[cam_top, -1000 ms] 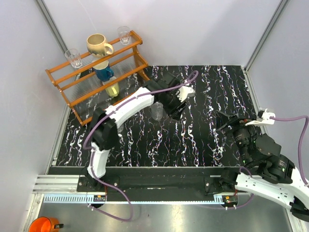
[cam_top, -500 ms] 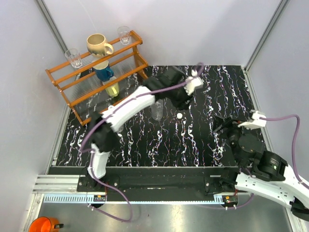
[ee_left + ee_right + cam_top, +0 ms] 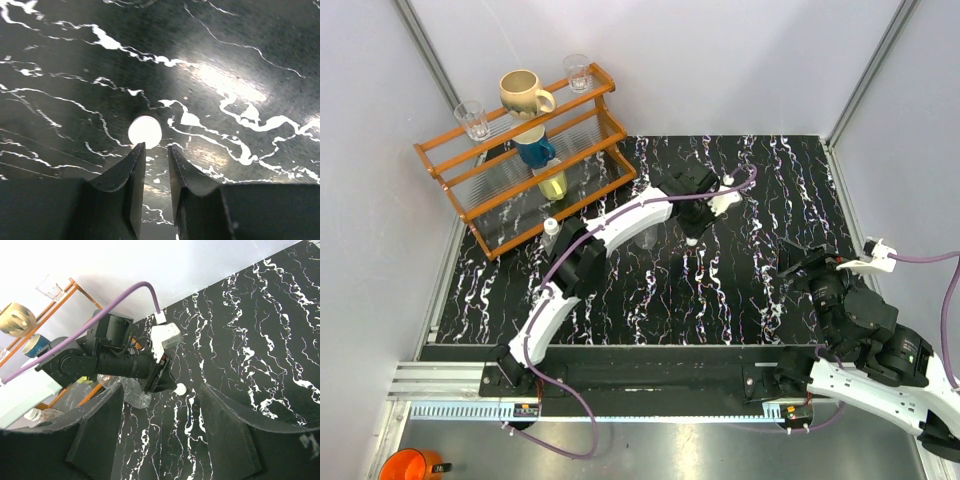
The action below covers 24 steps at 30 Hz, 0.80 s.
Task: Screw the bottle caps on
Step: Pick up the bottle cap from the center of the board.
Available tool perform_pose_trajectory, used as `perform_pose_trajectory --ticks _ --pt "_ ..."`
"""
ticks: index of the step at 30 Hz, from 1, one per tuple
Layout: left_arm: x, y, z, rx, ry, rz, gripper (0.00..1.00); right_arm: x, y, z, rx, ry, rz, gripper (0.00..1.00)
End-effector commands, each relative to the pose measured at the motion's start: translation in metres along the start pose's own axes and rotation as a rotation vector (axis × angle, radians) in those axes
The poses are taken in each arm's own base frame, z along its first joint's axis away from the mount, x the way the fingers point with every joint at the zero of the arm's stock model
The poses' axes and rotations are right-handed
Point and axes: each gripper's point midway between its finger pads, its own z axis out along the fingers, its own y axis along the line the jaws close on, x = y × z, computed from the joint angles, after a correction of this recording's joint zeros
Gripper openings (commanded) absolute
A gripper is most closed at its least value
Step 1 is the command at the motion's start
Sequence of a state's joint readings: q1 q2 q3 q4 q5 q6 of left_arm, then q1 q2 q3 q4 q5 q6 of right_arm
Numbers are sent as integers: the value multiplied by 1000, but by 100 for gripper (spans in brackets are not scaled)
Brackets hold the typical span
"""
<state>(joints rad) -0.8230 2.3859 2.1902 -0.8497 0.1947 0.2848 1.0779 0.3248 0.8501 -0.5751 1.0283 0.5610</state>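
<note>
I hold the left end effector (image 3: 155,148) low over the desk (image 3: 770,190). Its two dark, wedge-shaped fingers (image 3: 129,175) are drawn close, with only a thin slit between them and nothing in it. The loose bottle cap (image 3: 145,131) lies flat on the desk just past the tips, a little toward the left finger, so I judge I am lined up short of it rather than around it. The slit looks narrower than the cap, so I would have to spread the fingers before I could straddle it. The cap is a small, smooth white plastic disc, bright against the glossy black surface, whose white marble veins throw back glare. From overhead it sits near the middle of the desk. The uncapped bottle (image 3: 645,238) is just to its left, partly behind my left arm. It is clear, thin plastic with a ridged-looking wall, probably light and easy to tip, so it will want steadying during threading. A second bottle (image 3: 551,231) stands further left, by the near end of the orange wooden rack (image 3: 450,165). It shows a white top, so I take it as capped. The right end effector (image 3: 160,390) hangs at the right side of the desk, fingers spread wide and empty, facing the work. My guess is that it is placed to brace the bottle.
</note>
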Motion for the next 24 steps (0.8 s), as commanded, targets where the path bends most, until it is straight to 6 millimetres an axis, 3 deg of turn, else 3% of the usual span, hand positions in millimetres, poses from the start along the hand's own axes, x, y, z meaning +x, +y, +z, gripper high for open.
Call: perform_pose_trajectory --ticks 1,9,24 --pt "-40 34 -27 -109 -141 -6 27 -6 4 0 -5 -3 -16 70" --pt "-26 51 6 -146 -102 -29 25 1 10 1 -38 15 -14 70" --pt "-12 52 23 -100 -81 -58 29 3 17 2 -62 17 -17 72"
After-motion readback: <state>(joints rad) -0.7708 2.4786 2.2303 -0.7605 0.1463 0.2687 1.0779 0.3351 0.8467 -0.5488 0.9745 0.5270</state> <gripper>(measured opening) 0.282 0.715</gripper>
